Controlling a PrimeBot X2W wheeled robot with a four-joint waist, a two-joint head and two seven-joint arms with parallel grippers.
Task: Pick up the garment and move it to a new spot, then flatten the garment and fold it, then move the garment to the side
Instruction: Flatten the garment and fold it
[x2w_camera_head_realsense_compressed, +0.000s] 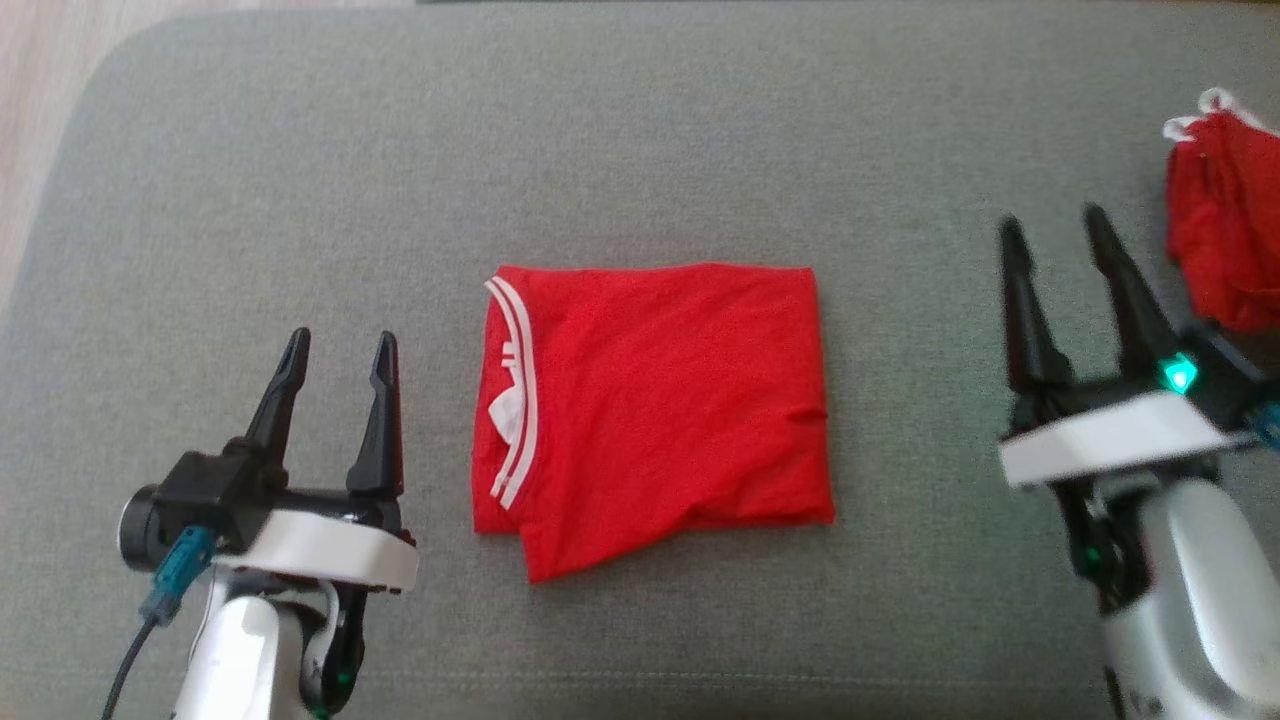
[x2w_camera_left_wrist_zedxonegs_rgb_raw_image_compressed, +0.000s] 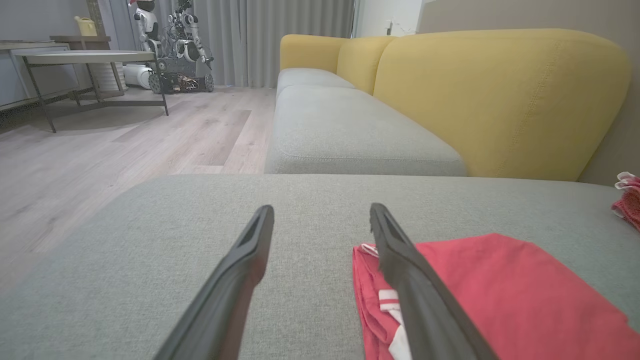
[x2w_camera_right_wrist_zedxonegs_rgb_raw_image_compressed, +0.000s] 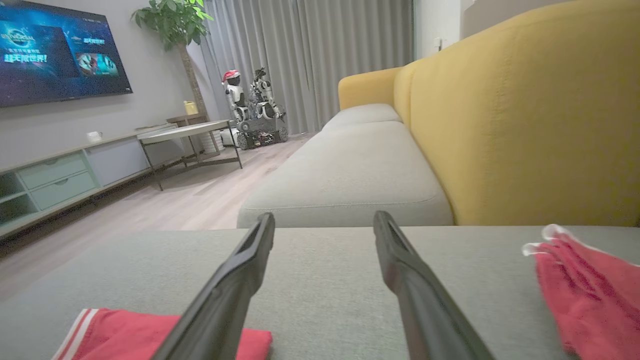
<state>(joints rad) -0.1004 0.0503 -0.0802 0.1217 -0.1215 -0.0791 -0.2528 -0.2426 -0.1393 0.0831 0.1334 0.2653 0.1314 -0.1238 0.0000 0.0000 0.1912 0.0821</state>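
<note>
The folded red garment (x2w_camera_head_realsense_compressed: 650, 395) lies on the grey cushion (x2w_camera_head_realsense_compressed: 640, 130), long axis running across me, striped collar end toward my left gripper (x2w_camera_head_realsense_compressed: 342, 338). That gripper sits just left of the garment, fingers spread and empty. It is nearer than my right gripper (x2w_camera_head_realsense_compressed: 1052, 220), which is likewise spread and empty, well off the garment's right edge. Two red pieces in all: this one and a bunched garment (x2w_camera_head_realsense_compressed: 1225, 220) further right.

A red garment (x2w_camera_head_realsense_compressed: 660, 390), folded into a flat, roughly rectangular packet, lies between the two claws, just right of the left gripper (x2w_camera_head_realsense_compressed: 340, 340) and farther left of the right gripper (x2w_camera_head_realsense_compressed: 1052, 220), touching neither. White stripes and a white logo run along the edge nearest the left gripper.
</note>
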